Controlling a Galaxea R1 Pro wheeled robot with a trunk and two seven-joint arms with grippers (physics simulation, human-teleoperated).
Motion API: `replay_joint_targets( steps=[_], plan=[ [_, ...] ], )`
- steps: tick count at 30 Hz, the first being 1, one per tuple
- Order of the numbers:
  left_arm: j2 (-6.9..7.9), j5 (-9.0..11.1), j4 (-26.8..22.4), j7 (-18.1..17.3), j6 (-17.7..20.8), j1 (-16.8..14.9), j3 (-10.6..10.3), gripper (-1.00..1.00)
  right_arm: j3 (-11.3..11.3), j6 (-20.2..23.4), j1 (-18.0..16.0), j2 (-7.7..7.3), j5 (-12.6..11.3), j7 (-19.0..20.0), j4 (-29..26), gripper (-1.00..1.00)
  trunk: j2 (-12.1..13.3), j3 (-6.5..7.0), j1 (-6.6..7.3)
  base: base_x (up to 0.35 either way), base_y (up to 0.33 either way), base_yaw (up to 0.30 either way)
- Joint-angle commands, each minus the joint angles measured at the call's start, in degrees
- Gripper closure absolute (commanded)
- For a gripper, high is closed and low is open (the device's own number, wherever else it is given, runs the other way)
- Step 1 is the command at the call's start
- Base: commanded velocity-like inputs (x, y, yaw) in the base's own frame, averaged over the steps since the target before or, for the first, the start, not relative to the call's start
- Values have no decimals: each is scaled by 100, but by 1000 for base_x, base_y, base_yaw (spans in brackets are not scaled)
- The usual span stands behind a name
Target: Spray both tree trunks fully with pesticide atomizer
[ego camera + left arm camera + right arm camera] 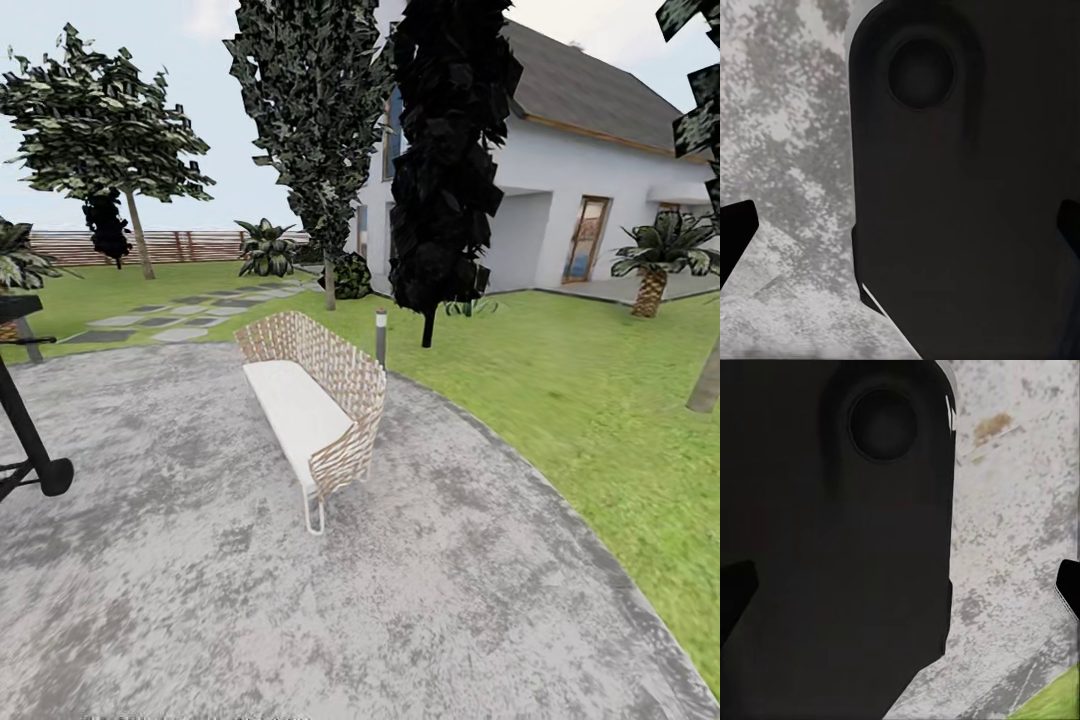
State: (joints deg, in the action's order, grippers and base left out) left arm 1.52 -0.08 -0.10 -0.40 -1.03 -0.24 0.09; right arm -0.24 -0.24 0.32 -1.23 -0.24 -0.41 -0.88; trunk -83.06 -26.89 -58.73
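Observation:
The pesticide atomizer is out of view. A grey-brown tree trunk stands on the lawn at the right edge of the head view, cut off by the frame, with dark green leaves above it; I see no white specks on it. In the left wrist view my left gripper is open, its dark fingertips at the frame's two sides, with a dark part of the robot's body behind. My right gripper is open in the same way, fingertips wide apart and nothing held.
A wicker bench with a white seat stands mid-patio on mottled grey paving. A black wheeled stand is at the left. A short lamp post, thin dark trees, a palm, the white house and the fence lie beyond.

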Motion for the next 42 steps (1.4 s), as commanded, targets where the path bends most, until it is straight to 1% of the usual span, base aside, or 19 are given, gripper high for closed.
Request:
replay_joint_targets(
  steps=[1, 23, 31, 42],
  plan=[
    [0, -1, 1, -4, -11, -2, 0, -100, -2, -2, 3, 0, -3, -4, -9, -100, -2, -4, 0, 0, 0, 285],
    [-3, -1, 1, -4, -11, -2, 0, -100, -2, -3, 3, 8, -3, -3, -9, -100, -2, -4, 0, 0, 0, 286],
    [-1, -1, 1, -4, -110, -2, 6, -100, -2, -3, 3, 14, -3, -3, -9, -100, -2, -4, 0, 0, 0, 285],
    [-3, 1, 1, -4, -125, -2, 8, -100, -2, -3, 3, 18, -3, -8, -15, -100, -2, -4, 0, 0, 0, 285]
  ],
)
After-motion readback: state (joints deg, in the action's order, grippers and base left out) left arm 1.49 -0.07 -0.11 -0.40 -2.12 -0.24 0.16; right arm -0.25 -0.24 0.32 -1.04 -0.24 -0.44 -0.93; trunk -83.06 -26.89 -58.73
